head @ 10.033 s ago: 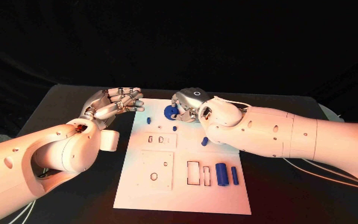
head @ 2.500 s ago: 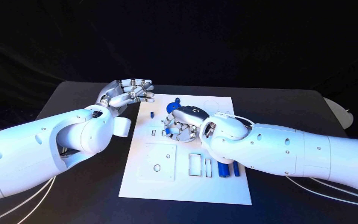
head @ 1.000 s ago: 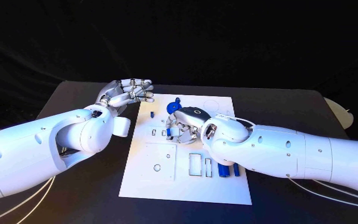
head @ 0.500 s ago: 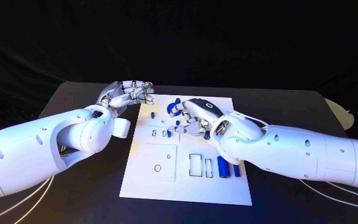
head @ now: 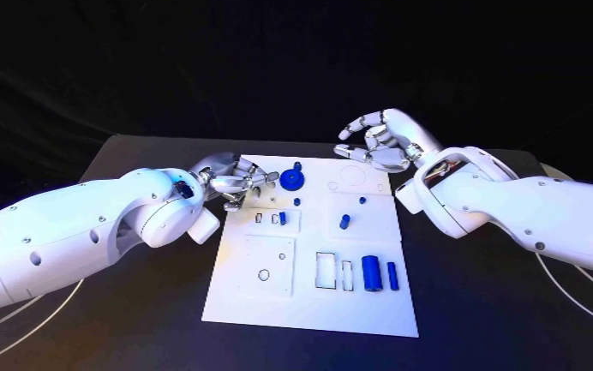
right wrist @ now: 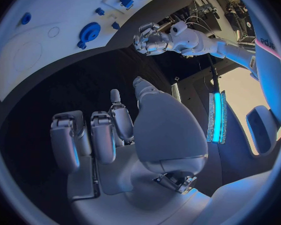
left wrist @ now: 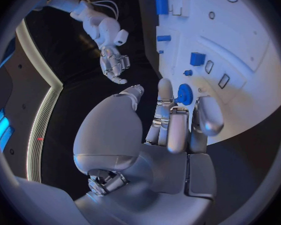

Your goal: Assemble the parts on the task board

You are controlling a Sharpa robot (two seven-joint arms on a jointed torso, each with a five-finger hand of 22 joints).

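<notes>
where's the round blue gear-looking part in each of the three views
Head view: blue gear on the task board, near its far edge, just beyond the left hand.
Left wrist view: gear at that hand's fingertips.
Right wrist view: gear on the board.
Shared landmark: the left hand beside it.

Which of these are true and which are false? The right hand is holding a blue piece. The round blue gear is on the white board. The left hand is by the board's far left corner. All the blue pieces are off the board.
1. False: the right hand holds nothing, its fingers spread above the table.
2. True: the round blue gear sits on the white board.
3. True: the left hand is at that corner.
4. False: the blue cylinder and other blue pieces lie on the board.
</notes>
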